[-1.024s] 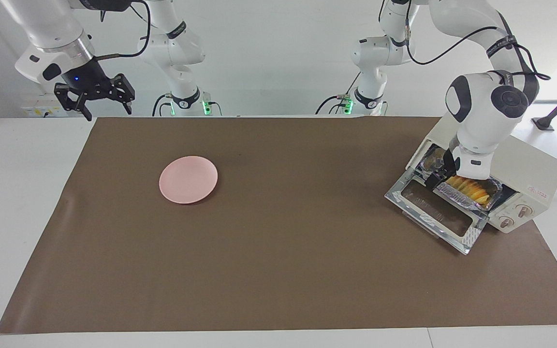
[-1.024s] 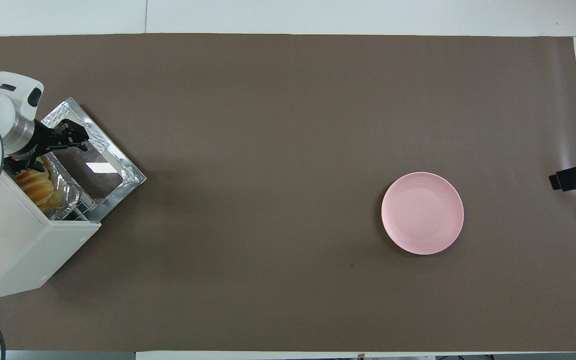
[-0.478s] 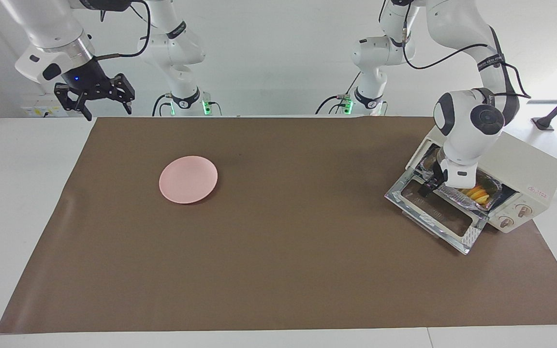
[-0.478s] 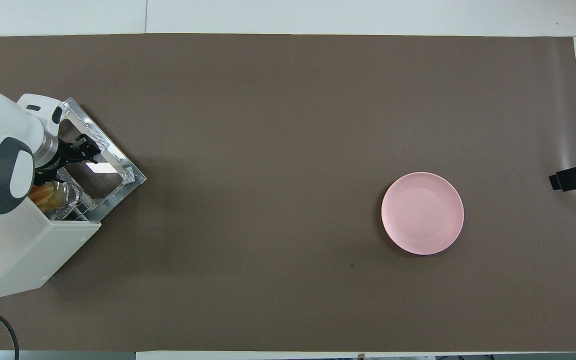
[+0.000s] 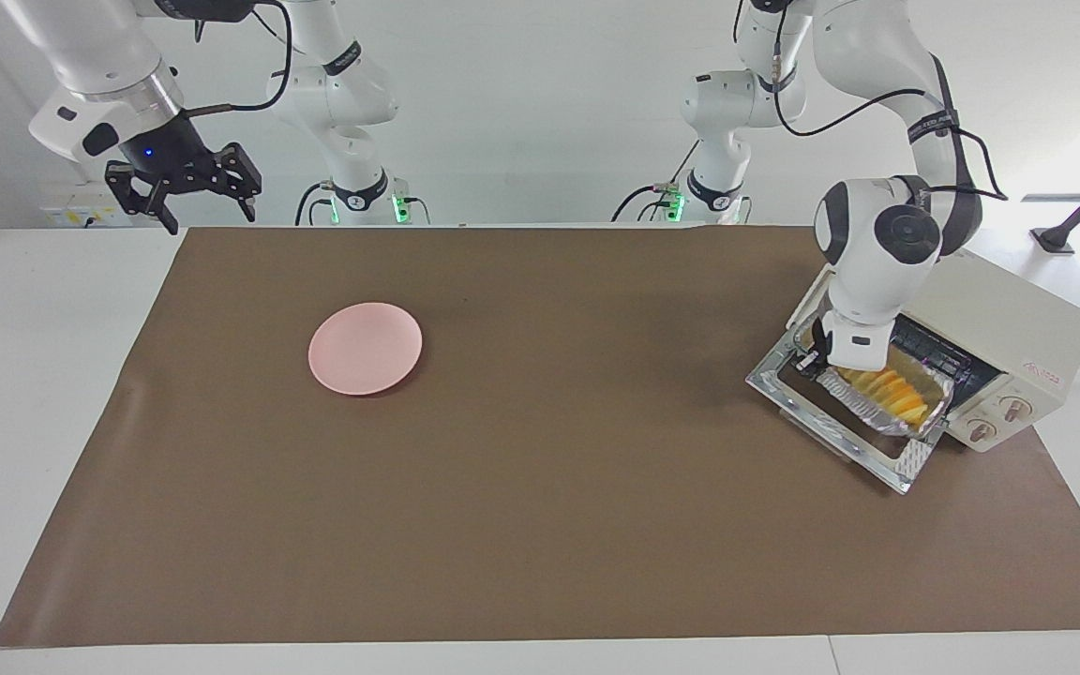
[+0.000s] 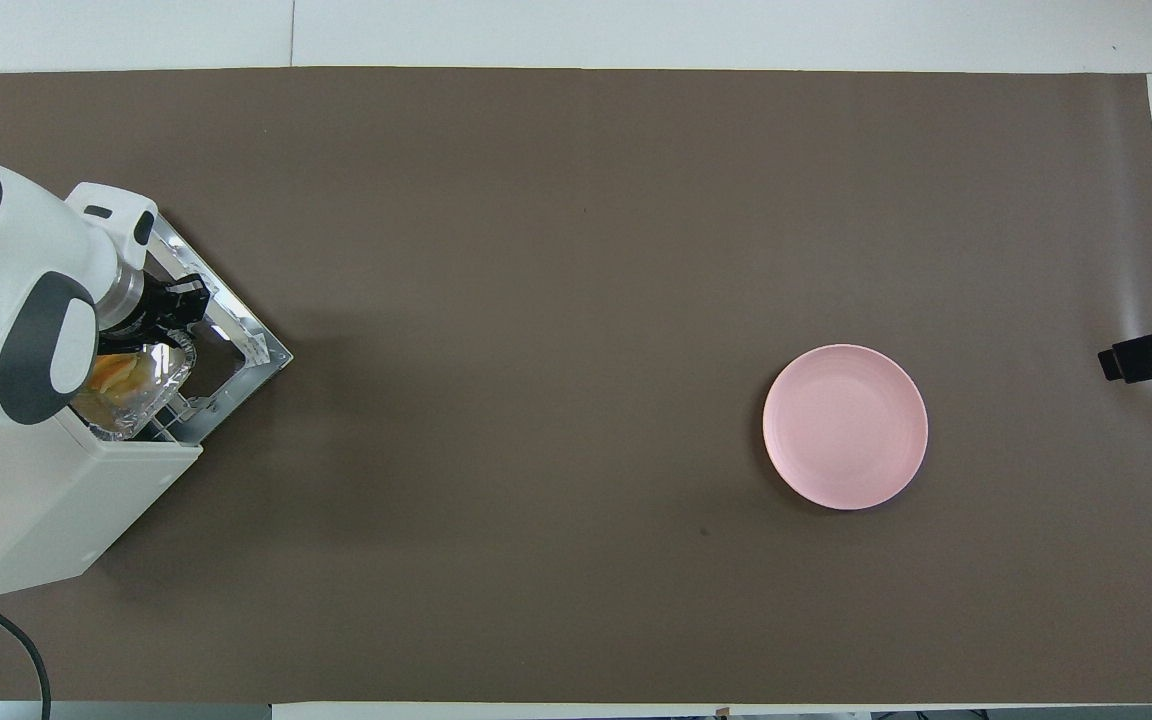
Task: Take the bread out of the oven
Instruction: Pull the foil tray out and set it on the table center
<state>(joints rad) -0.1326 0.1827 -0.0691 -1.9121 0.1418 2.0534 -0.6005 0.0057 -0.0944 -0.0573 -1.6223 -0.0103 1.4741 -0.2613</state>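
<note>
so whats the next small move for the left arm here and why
Probably keep drawing the foil tray out over the open oven door. The left gripper sits at the tray's end, the bread lies in the tray, and the tray's other end is close to the oven mouth. The right gripper waits, open.

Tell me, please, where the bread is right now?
The bread lies in a foil tray over the open door of the oven, at the left arm's end of the table, with the left gripper at the tray's edge.
</note>
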